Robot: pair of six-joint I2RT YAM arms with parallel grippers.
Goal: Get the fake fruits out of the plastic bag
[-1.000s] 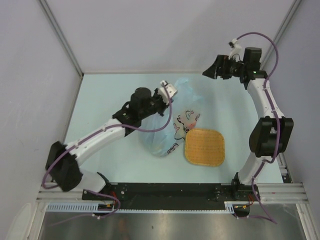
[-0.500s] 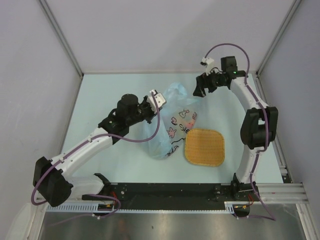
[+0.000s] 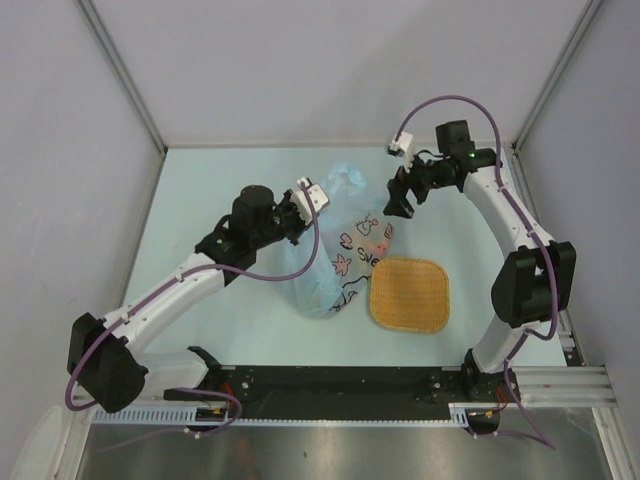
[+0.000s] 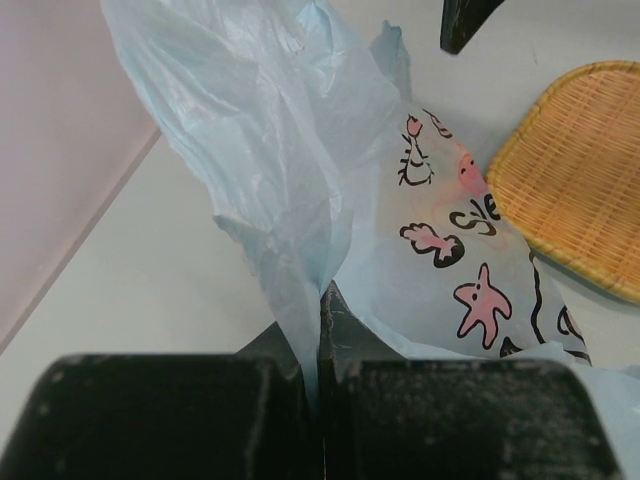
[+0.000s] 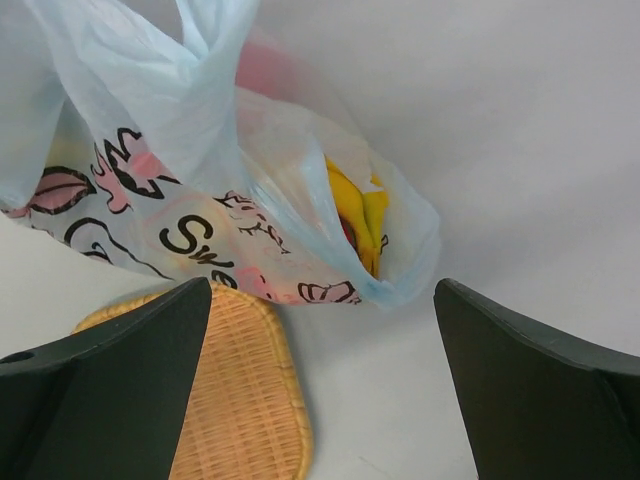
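Step in hand: emptying not begun, fruit judged to be all inside. Plastic bag lies mid-desk, touching the woven mat. Its upper film is pinched in the clenched left hand. Right hand is released, empty and aimed at the mouth, where yellow fake fruits are seen. Next: the mouth is to be entered, or the bag tipped.

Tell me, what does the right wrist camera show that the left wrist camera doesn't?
Only the right wrist view: glossy yellow plastic fruit inside the open mouth of the crinkly translucent light-blue plastic bag, framed by the open right gripper. Only the left wrist view: the left gripper shut on a pinched fold of that bag. Both: the bag's cartoon print and the woven orange-yellow square mat beside it.
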